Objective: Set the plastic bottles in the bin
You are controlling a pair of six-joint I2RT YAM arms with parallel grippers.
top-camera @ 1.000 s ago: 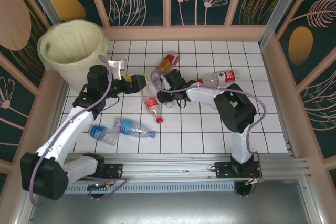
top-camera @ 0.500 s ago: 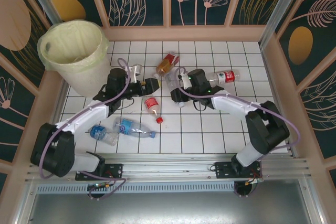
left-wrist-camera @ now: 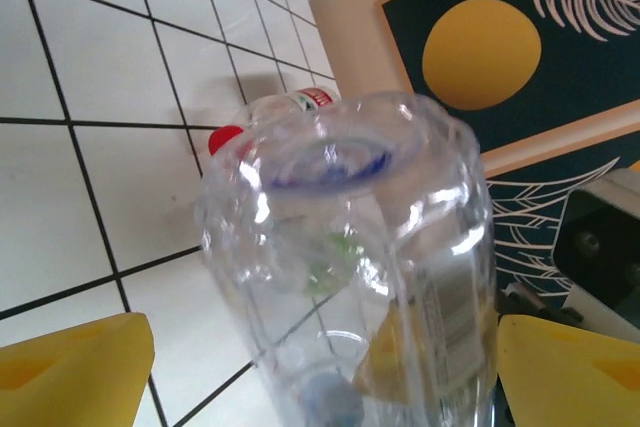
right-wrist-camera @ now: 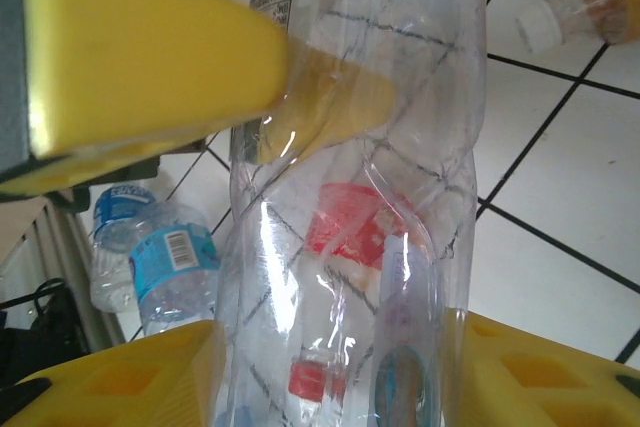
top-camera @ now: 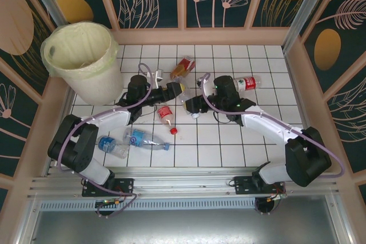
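Handover at mid-counter: right gripper (right-wrist-camera: 340, 367) jaws clamp a clear bottle (right-wrist-camera: 350, 147), open left gripper (left-wrist-camera: 320, 367) jaws flank it; five loose bottles (top-camera: 140, 138) await the far-left bin (top-camera: 86, 78).

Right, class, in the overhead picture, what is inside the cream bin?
The bin shows its bag lining on rim and inner wall. No bottle can be made out; the near wall covers the lower part, so anything there is hidden.

**Colours on the tiled table**

The table (top-camera: 229, 141) is covered in white tiles with thin black lines. The bin (top-camera: 80, 55) is coloured pale cream-yellow. A clear bottle (right-wrist-camera: 350, 197) is seen between yellow fingers (right-wrist-camera: 150, 47).
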